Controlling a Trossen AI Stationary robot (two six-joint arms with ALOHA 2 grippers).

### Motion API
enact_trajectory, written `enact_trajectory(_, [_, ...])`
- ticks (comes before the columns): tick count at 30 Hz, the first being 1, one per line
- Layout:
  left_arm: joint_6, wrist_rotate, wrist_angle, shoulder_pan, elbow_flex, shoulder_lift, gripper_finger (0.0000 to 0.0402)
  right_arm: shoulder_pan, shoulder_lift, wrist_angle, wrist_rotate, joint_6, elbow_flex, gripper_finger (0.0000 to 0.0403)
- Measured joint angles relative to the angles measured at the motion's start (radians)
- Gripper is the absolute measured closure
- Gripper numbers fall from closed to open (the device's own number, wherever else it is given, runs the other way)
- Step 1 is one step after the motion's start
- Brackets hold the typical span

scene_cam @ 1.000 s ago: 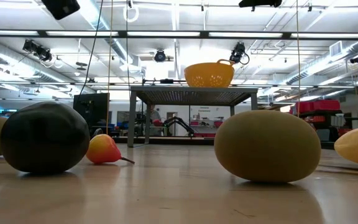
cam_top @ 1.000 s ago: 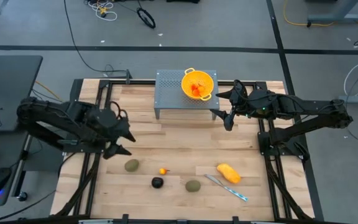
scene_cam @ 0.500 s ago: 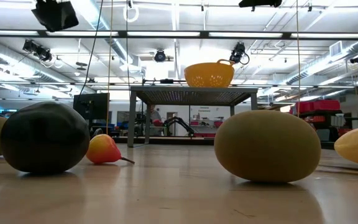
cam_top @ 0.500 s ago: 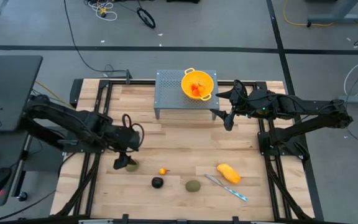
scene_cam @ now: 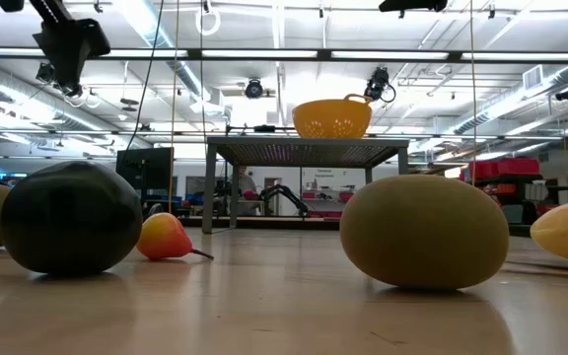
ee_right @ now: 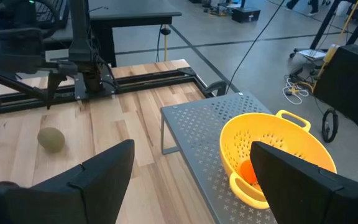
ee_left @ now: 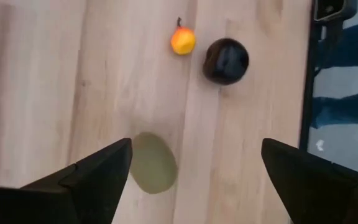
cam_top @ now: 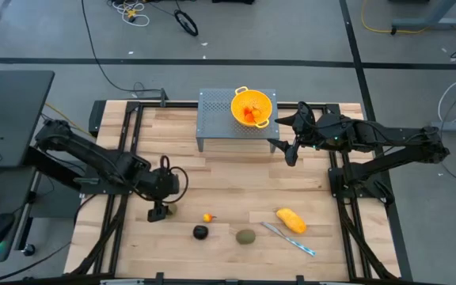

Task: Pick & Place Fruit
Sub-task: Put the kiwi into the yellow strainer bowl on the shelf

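Looking straight down, we see the left gripper (cam_top: 159,210) hanging with fingers spread wide over an olive-green oval fruit (ee_left: 153,162), not touching it. At three o'clock from it lies a tiny orange-red fruit (cam_top: 207,218), then a dark blackish ball (cam_top: 200,232), a second olive-green oval (cam_top: 246,237) and a yellow-orange oblong fruit (cam_top: 291,220) beside a silver-and-blue knife (cam_top: 289,239). The right gripper (cam_top: 290,148) waits, also wide, at four o'clock from the yellow colander (cam_top: 252,108) on its grey perforated stand (cam_top: 216,119).
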Motion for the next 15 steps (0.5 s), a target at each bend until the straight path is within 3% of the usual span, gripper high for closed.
enact_trajectory(5, [-0.023, -0.084, -0.042, -0.041, -0.002, 0.000, 0.0036, 0.000, 0.000, -0.001, 0.001, 0.001, 0.000, 0.0071])
enact_trajectory(15, [-0.153, -0.064, -0.021, -0.078, -0.123, 0.000, 0.0036, 0.000, 0.000, -0.003, 0.016, 0.001, 0.000, 0.0071])
